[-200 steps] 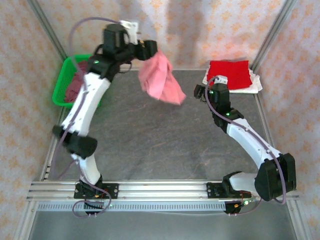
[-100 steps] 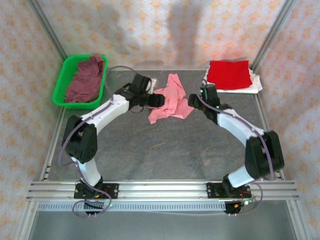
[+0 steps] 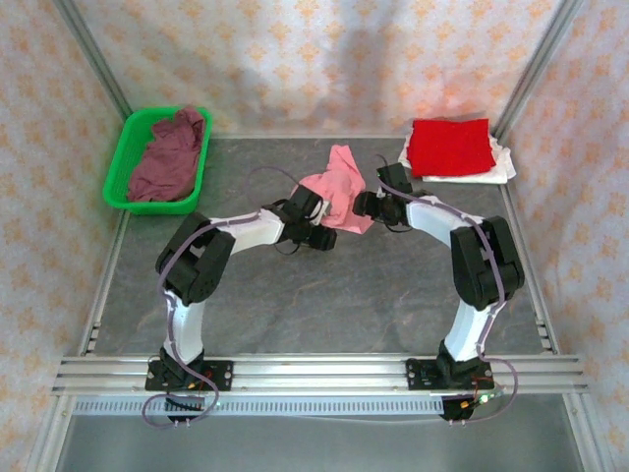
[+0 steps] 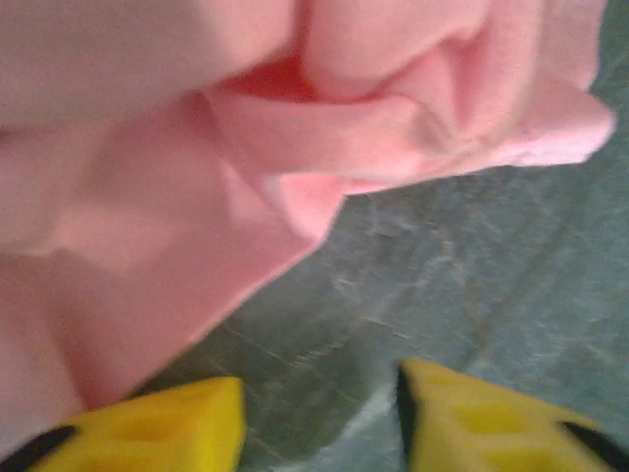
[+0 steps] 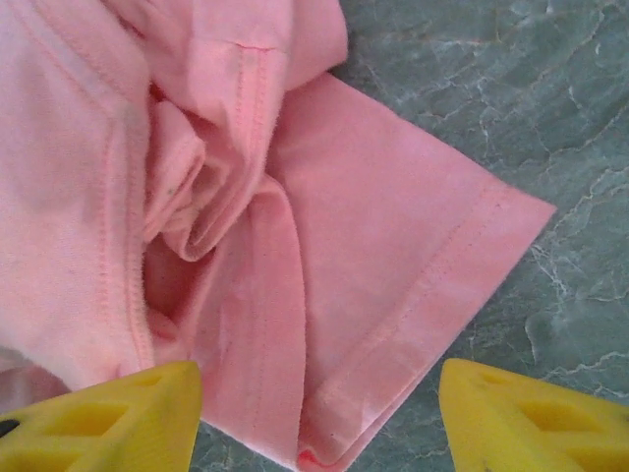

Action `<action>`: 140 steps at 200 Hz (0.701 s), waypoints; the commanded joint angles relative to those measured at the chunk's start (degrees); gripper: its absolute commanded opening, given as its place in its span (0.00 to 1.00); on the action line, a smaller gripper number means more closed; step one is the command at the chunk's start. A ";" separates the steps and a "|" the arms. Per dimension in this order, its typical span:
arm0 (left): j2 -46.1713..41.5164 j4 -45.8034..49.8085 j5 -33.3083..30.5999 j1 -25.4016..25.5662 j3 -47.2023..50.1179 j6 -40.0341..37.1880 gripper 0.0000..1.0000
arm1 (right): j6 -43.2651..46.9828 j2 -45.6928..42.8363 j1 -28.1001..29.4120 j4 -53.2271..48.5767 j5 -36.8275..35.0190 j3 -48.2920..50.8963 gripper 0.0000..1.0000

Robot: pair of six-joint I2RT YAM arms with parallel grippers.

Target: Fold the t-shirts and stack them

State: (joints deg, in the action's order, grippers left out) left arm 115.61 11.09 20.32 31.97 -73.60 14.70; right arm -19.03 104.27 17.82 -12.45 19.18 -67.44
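My left gripper [image 4: 319, 423] and right gripper [image 5: 319, 418] both stand partly open, low on either side of the crumpled light pink t-shirt [image 3: 340, 185] mid-table. Farther back, the red t-shirt [image 3: 449, 146] lies folded on the white t-shirt [image 3: 503, 169], and the maroon t-shirt [image 3: 167, 157] sits in the green basket [image 3: 118, 177].

no readable text, no labels, no brand marks, no numbers, no signs on anything

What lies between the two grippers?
The crumpled light pink t-shirt, between the left gripper and the right gripper, as the top external view shows.
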 commanded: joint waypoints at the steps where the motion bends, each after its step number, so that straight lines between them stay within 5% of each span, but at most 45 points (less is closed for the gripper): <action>1: 3.47 -4.96 -1.81 -0.47 -1.85 0.90 0.31 | -2.50 1.42 -0.50 -0.74 1.89 0.07 0.60; 35: 0.70 -8.51 -3.91 -1.98 0.43 2.63 0.00 | -2.62 0.77 -0.50 2.33 2.99 2.57 0.59; 96: -9.99 -1.99 -7.52 -4.06 1.66 -3.38 0.00 | 0.16 0.08 0.61 4.01 2.35 3.44 0.56; 114: -7.11 5.20 -7.75 -2.96 -2.02 -10.97 0.37 | 1.38 0.68 1.76 3.92 3.15 3.01 0.57; 140: -4.55 10.53 -12.26 -1.44 -3.07 -14.31 0.50 | 0.95 2.30 2.40 1.84 3.54 1.64 0.57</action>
State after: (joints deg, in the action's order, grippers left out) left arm 108.01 12.43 12.93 28.93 -76.14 6.79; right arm -19.25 105.21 19.38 -10.07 22.37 -64.82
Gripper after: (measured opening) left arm 0.467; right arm 0.567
